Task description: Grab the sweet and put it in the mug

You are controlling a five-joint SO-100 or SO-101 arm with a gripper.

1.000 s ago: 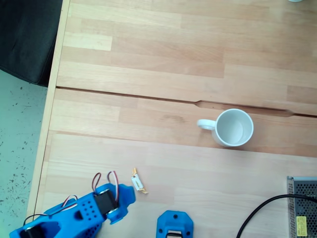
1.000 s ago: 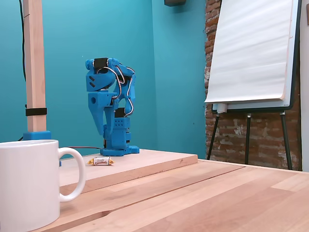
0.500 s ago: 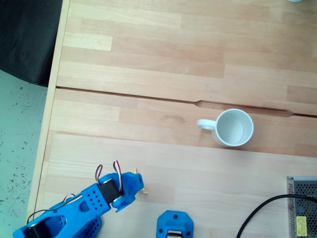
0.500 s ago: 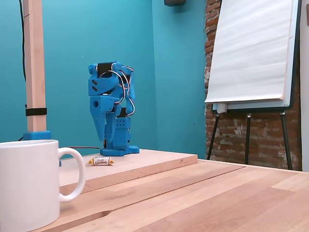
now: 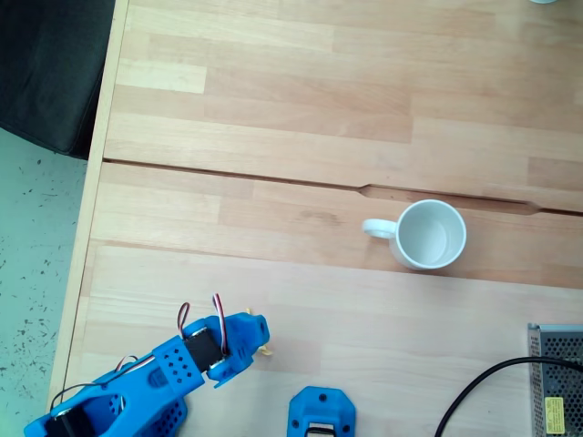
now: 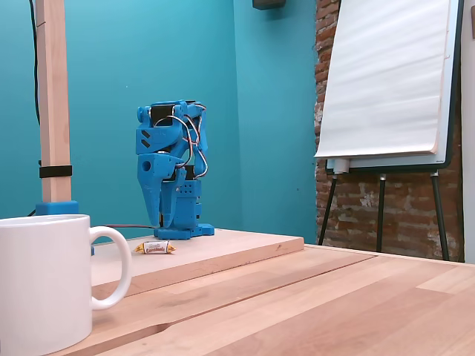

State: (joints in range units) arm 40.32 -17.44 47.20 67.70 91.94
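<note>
The sweet (image 6: 155,248), a tiny white candy with yellow-orange ends, lies on the raised wooden board in front of the arm's base. In a fixed view from above, only the two yellow ends of the sweet (image 5: 266,350) peek out beside the blue gripper (image 5: 254,331), which hangs over it. From the side, the gripper (image 6: 156,221) points down, its tip a little above and behind the sweet. The jaws cannot be made out. The white mug (image 5: 429,234) stands upright and empty, far to the right, handle to the left; it looms at the lower left as the mug (image 6: 44,285) in the side view.
A blue arm base part (image 5: 322,412) sits at the bottom edge. A metal grille box (image 5: 557,379) with a black cable (image 5: 474,393) is at the bottom right. A groove (image 5: 273,180) runs across the table. A wooden post (image 6: 53,111) and a flip chart (image 6: 386,81) stand behind.
The arm has swung right and come down over the sweet, covering most of it in the view from above. Sweet and mug have not moved.
</note>
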